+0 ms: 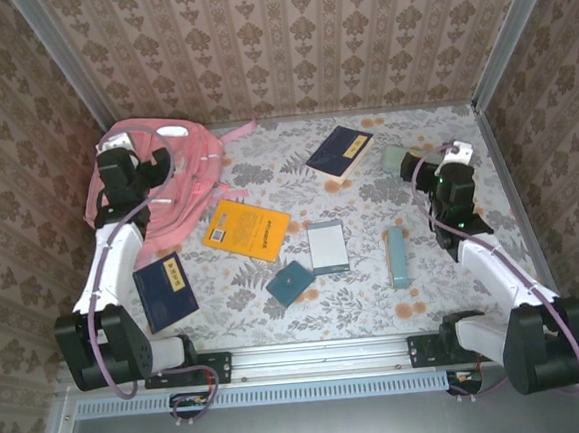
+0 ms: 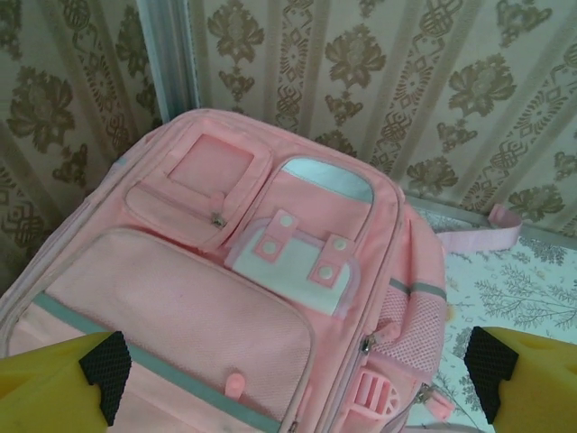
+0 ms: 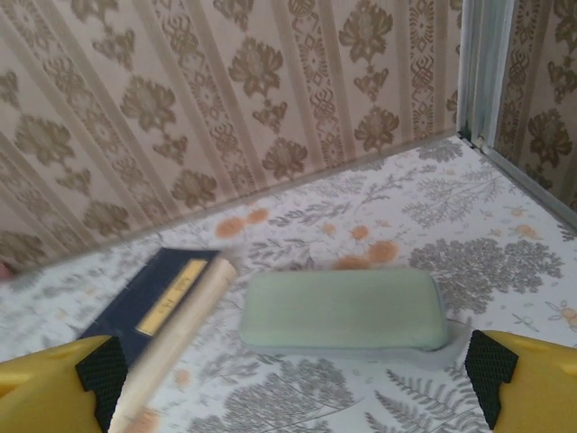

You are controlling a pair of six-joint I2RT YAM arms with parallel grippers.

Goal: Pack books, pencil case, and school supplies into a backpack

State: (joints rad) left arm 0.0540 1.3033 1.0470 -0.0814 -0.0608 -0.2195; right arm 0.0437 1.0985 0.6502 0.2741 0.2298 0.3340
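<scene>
Two released, empty hands: left hand [image 2: 297, 379] above the backpack [image 2: 198, 298], right hand [image 3: 296, 383] just short of the pencil case [image 3: 343, 311].

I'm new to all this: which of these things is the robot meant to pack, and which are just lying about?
For the job: backpack, navy book with yellow label, orange-yellow book, dark blue book, grey-white book, pencil case, slim pale-teal box, dark-teal pad.
Just there: floral table cover, patterned walls, metal rail.

Overhead; wrist close-ups of backpack [image 2: 180, 307], pencil case [image 3: 343, 311]
</scene>
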